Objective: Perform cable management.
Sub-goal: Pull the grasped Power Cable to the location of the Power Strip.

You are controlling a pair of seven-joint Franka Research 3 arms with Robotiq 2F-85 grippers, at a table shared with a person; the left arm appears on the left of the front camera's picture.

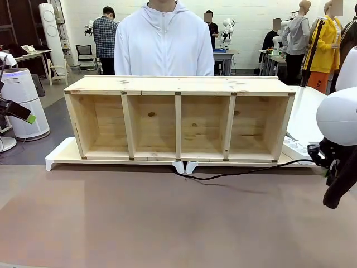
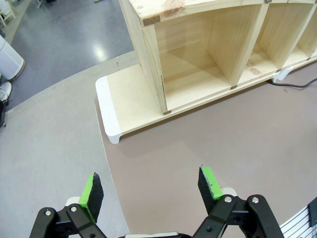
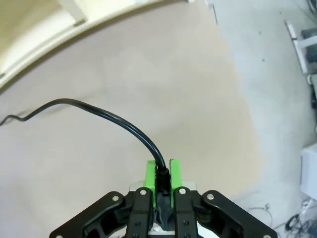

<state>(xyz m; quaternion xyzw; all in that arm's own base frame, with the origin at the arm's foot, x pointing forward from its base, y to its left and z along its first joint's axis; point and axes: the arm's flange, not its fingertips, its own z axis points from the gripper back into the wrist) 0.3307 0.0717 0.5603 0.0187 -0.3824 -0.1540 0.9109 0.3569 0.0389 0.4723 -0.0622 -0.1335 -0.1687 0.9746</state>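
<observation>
Cable (image 3: 99, 110) runs slack across the table (image 1: 167, 223) from under the wooden shelf (image 1: 178, 120) to my right pincer (image 3: 162, 178), which pinches it tight. A hard pull could snag it at the shelf or slip it free. Left pincer (image 2: 151, 191) spread.

Illumination: bright, even, diffuse overhead light in all views.
Glare: one white reflection on the grey floor (image 2: 96, 52), far ahead and left of the left gripper (image 2: 150, 186).
Shadows: soft and faint. A thin one follows the cable (image 1: 240, 172) leading away from the right gripper (image 3: 162, 171).
Distortion: wide-angle bowing of the wooden shelf (image 2: 198, 59) and the tabletop (image 2: 223, 144) edge ahead of both grippers.
Exposure: the white arm casing (image 1: 337, 114) is washed out and slightly soft.
</observation>
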